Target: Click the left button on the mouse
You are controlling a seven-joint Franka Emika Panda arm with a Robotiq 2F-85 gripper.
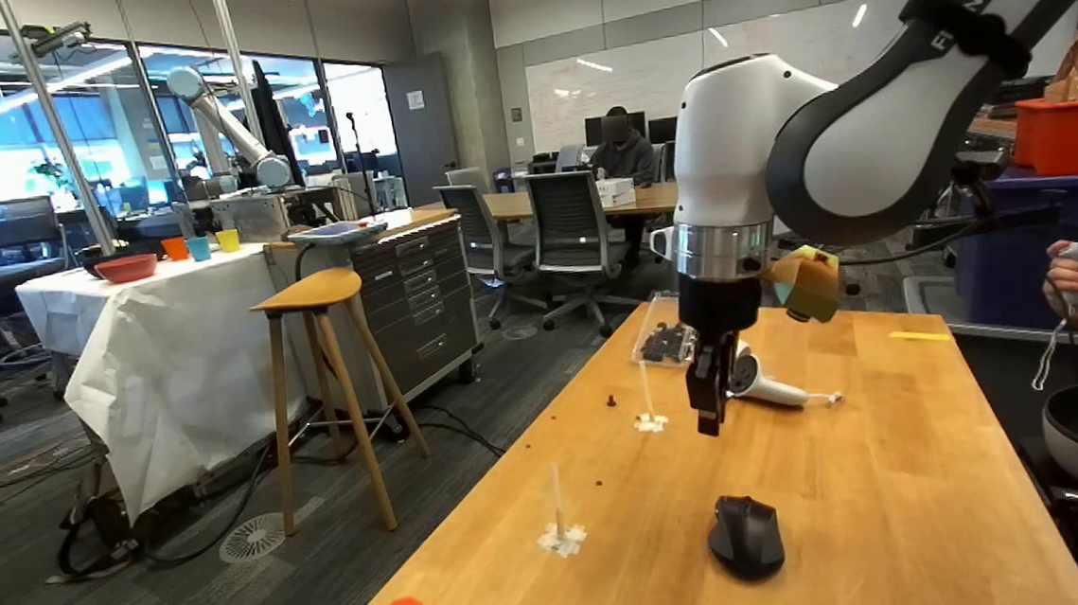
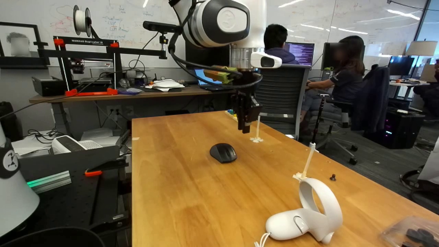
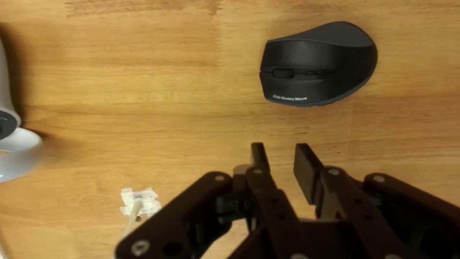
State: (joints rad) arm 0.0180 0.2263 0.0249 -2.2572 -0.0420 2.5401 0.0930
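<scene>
"One small, rounded, matte black plastic mouse (image 3: 320, 64) on the honey-brown wooden tabletop (image 1: 876, 507). How will it handle?"

"Light and stiff, I'd guess, and likely to skid on smooth wood. It should need no grasp: press straight down near the front of its smooth black left button (image 3: 296, 87), the half with white lettering (image 3: 289, 98). If it wants steadying, I'd take the flanks."

"And the black, two-fingered hand (image 3: 280, 151)?"

"Narrowly parted, only wood showing between its tips. In both exterior views it hangs above the tabletop, apart from the mouse; in an exterior view the mouse (image 2: 223, 153) lies to its left."

"What does the wrist view add?"

"The black scroll wheel (image 3: 283, 73) and the split between buttons. But it hardly tells the hand's height. And in an exterior view the white ringed plastic controller (image 2: 312, 220) lies at near right; the wrist view catches only a piece, far left."
</scene>
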